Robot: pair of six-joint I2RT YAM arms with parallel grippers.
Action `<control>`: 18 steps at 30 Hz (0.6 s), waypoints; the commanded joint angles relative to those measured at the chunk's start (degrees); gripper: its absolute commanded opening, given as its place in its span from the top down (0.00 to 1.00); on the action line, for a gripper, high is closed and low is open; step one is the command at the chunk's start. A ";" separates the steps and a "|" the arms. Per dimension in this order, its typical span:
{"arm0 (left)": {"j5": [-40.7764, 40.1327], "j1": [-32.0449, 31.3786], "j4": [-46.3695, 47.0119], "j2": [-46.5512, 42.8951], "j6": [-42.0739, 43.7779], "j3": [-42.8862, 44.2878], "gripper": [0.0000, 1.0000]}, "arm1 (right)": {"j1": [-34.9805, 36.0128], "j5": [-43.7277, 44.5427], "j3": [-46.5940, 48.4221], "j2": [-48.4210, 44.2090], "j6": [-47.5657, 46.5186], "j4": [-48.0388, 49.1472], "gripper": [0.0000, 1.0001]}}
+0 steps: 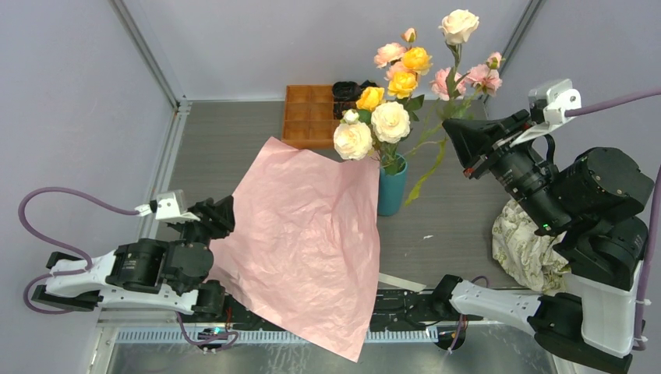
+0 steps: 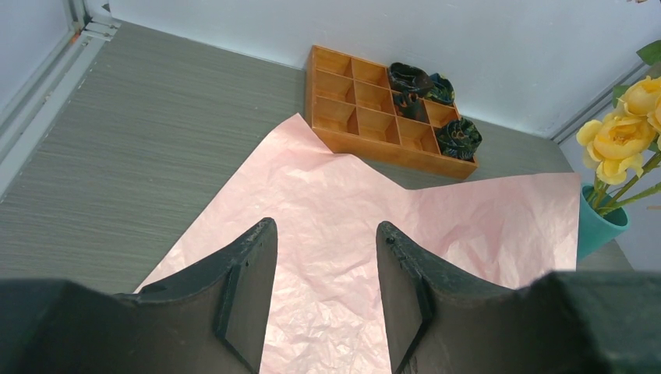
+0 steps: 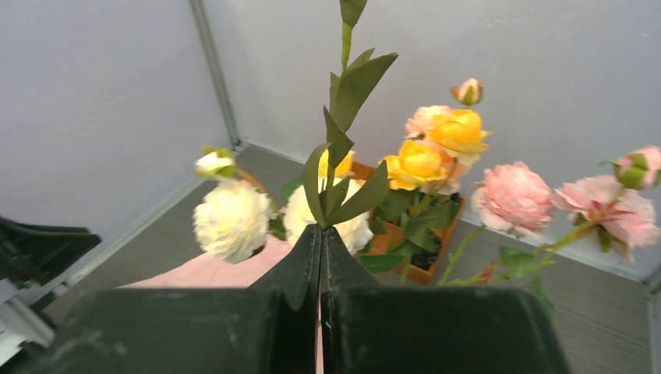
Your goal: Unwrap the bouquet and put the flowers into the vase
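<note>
Flowers (image 1: 390, 121) stand in the blue vase (image 1: 392, 191) near the middle of the surface (image 1: 226, 140). They are yellow, pink and cream, and they lean out over the rim.

My right hand (image 3: 321, 231) is up high beside the vase. It is pinched tight on the green stem of one tall flower (image 1: 458, 25). That flower has a cream head and pokes up above all the others. I cannot tell if its bottom end is inside the vase.

My left hand (image 2: 326, 226) has its two fingers spread apart, with nothing between them. It hangs well above the table, by the left edge of the pink paper (image 1: 304, 234).

The pink paper lies spread out flat and a bit crinkly. Its right side comes up in front of the vase, and one corner hangs past the near edge.

At the back sits an orange tray (image 1: 298, 128) with little boxes in it. Some dark curly things (image 1: 345, 89) lie in its right end. A bunched-up patterned cloth (image 1: 522, 245) sits by my right arm.
</note>
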 commanded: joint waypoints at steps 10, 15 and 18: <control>-6.01 -0.12 2.87 0.35 -1.34 1.41 0.49 | 0.19 -12.42 3.65 -0.70 5.94 -7.91 0.99; -6.34 -0.13 2.89 0.77 -1.34 1.65 0.49 | 0.16 -18.38 3.29 -2.98 7.62 -8.67 0.99; -6.45 -0.11 3.07 1.13 -1.34 1.71 0.49 | -0.46 -21.69 3.56 -3.53 8.17 -9.22 0.99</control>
